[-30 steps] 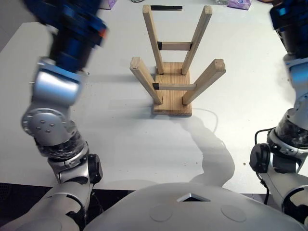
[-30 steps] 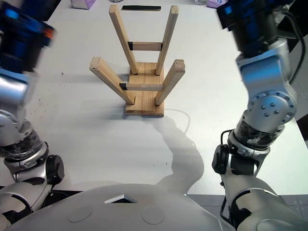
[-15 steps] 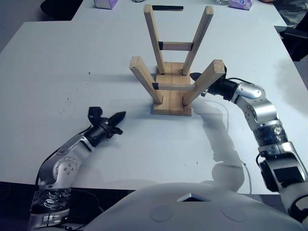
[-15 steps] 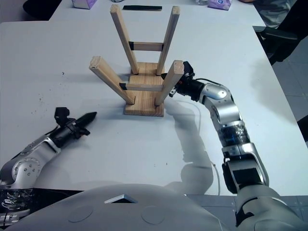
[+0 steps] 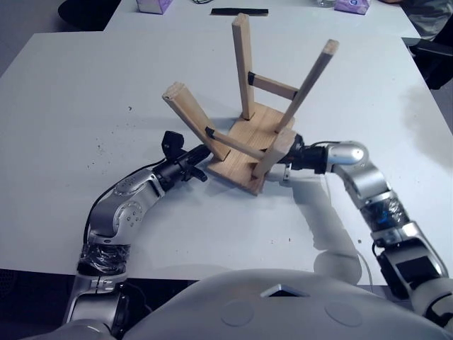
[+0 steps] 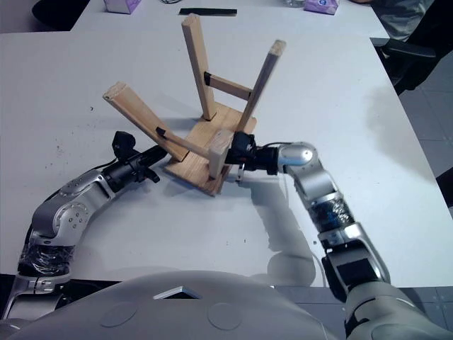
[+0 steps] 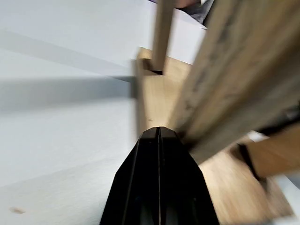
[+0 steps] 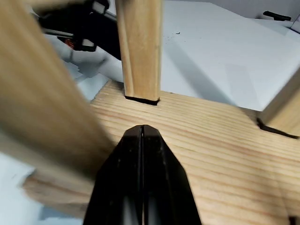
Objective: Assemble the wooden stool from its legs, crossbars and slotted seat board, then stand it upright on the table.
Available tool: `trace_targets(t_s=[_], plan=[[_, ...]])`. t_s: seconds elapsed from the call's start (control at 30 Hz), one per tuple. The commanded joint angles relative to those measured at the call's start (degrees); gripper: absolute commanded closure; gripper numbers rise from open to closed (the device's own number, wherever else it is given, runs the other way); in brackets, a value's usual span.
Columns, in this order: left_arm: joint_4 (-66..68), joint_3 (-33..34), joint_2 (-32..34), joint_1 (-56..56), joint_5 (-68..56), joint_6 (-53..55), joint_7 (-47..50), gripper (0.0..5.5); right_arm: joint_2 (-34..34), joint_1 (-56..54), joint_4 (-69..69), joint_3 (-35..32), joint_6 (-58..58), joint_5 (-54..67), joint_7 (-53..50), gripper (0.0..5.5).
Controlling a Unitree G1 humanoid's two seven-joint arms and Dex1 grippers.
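Left eye view, findings in order of size.

Worktop (image 5: 85, 92): white and flat, carrying the work near its middle, somewhat toward the far edge.

Stool (image 5: 249, 134): assembled and inverted. The seat board (image 5: 237, 157) is lowest, the four legs (image 5: 243, 64) point up and splay outward, and two crossbars (image 5: 272, 86) are seated between leg pairs. The board sits askew to the worktop edges and looks to lie flat. Whether one edge is clear of the surface cannot be told. The stool is not yet standing upright.

Left tool (image 5: 201, 161): low over the worktop on the left-edge side of the stool, with its tip at the board's edge beneath the leaning near-left leg. The left wrist view shows its fingers (image 7: 140, 197) pressed together with nothing between them.

Right tool (image 5: 290, 160): on the opposite side, just beside the near-right leg, with its tip over the board's upturned face. The right wrist view shows its fingers (image 8: 117, 197) likewise closed on nothing.

Assessment of handling:
- **Material:** stiff, dry timber, probably light to moderate in weight and unlikely to bruise.
- **Weak points:** the slot joints. Leverage at a leg's free end could work one loose.
- **Grip:** the smooth faces offer closed tips little purchase, so pushing risks a slide or a topple.
- **Recommended hold:** each tool opened across a leg low down, close to the board or at a crossbar joint, one on each side. The turn-over should be made about the board's edge.
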Motion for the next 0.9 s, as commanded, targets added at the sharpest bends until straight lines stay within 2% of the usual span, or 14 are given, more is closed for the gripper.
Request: trace_targets(t_s=[0.03,0.1,0.2,0.3,0.4,0.47,0.6,0.67,0.73,0.9], plan=[[4.21,3.78,-0.14,-2.01,3.11,-2.25,1.43,5.48,5.51,5.10,-8.19,0.30,5.36,-1.46,-10.13,5.50],[5.93,6.34,-0.12,-2.50,4.02,-4.05,1.86,5.48,6.60,6.87,-11.47,-2.20,7.82,-3.02,-16.57,5.50],[5.01,10.05,-0.93,-1.28,2.32,-4.72,1.53,5.48,2.75,10.18,-16.87,-5.39,9.41,-3.33,-17.69,5.50],[3.48,12.47,-1.29,1.33,1.26,-3.72,1.48,5.48,-2.91,14.44,-22.78,-9.66,11.43,1.22,-13.11,5.50],[-1.00,13.94,-2.55,8.56,-0.20,-1.48,2.94,5.48,-11.29,18.01,-24.17,-13.47,10.11,5.00,-4.00,5.50],[-3.72,13.26,-2.35,14.17,0.19,-0.42,2.11,5.48,-13.08,14.76,-17.55,-14.70,7.56,2.79,-3.74,5.50],[-6.71,13.60,0.23,20.92,-0.20,1.94,-0.97,5.48,-8.84,-1.98,7.79,-14.52,1.61,-5.85,-14.89,5.50],[-8.35,12.91,2.62,23.20,-0.64,3.27,-4.35,5.48,-6.48,-8.30,18.32,-13.31,-2.21,-8.10,-16.80,5.50],[-10.29,10.02,4.48,24.07,-0.22,4.15,-7.09,5.48,-4.28,-12.76,27.01,-11.55,-6.07,-9.98,-16.96,5.50],[-12.79,1.20,1.91,21.04,1.56,5.35,-6.97,5.48,2.27,-21.77,46.17,-8.00,-12.79,-13.43,-14.41,5.50]])
